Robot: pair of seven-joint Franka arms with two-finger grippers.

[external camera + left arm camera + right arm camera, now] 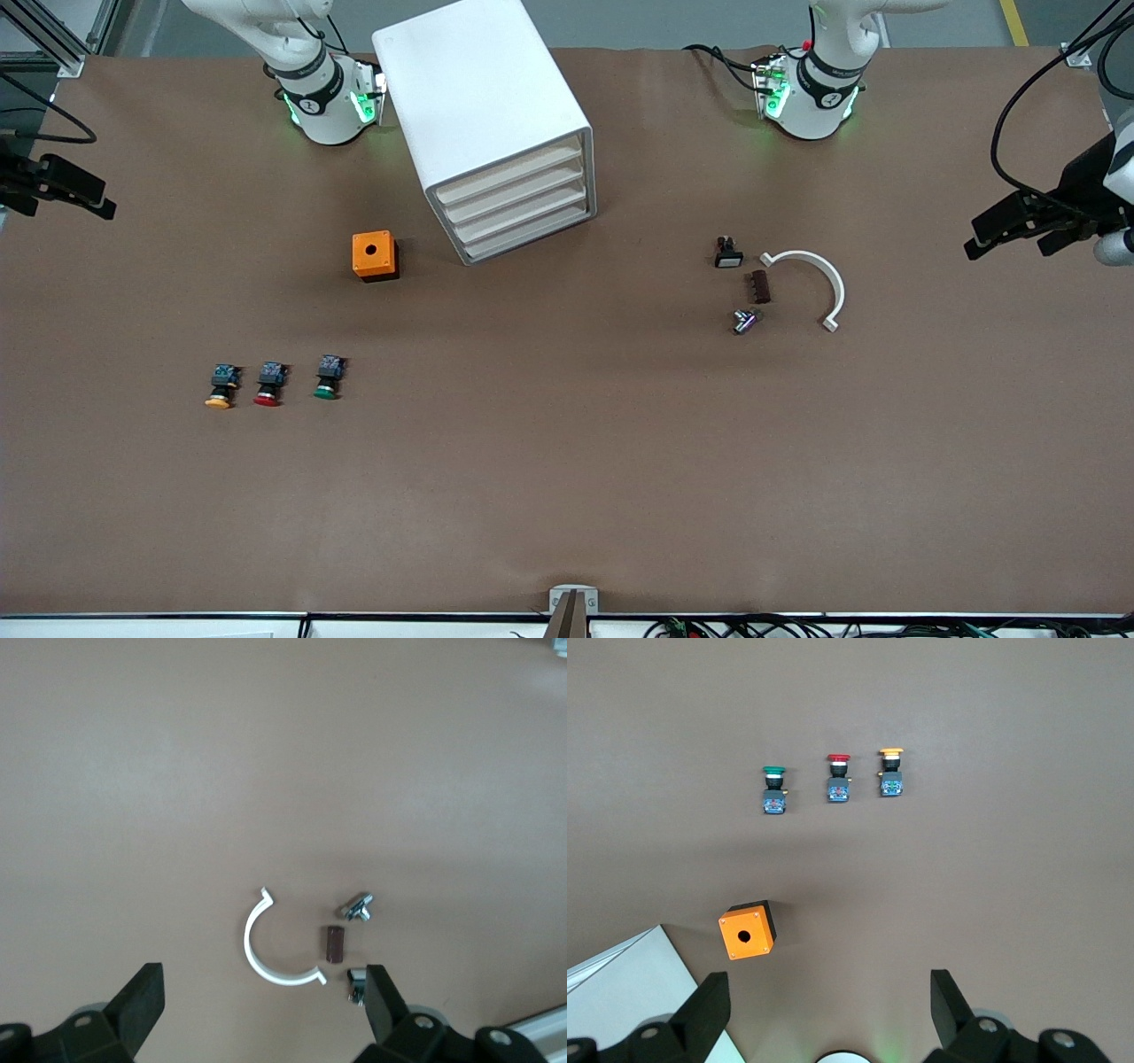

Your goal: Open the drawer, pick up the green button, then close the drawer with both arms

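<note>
The white cabinet (pixel 483 106) stands between the two arm bases, with all four drawers shut. The lower drawers (pixel 524 226) show plain fronts. The green-capped button (pixel 326 379) lies on the table in a row with two others, outside the cabinet; it also shows in the right wrist view (pixel 773 788). My right gripper (pixel 102 199) hangs open and empty over the right arm's end of the table, its jaws wide apart in the right wrist view (pixel 828 988). My left gripper (pixel 1010 235) hangs open and empty over the left arm's end, its jaws wide apart in the left wrist view (pixel 264 981).
A red-capped button (pixel 269 384) and a yellow-capped button (pixel 221 386) lie beside the green one. An orange box (pixel 374 254) with a hole sits near the cabinet. A white curved clip (pixel 811 283), a brown block (pixel 759 287), a metal part (pixel 744 321) and a black switch (pixel 728 253) lie toward the left arm's end.
</note>
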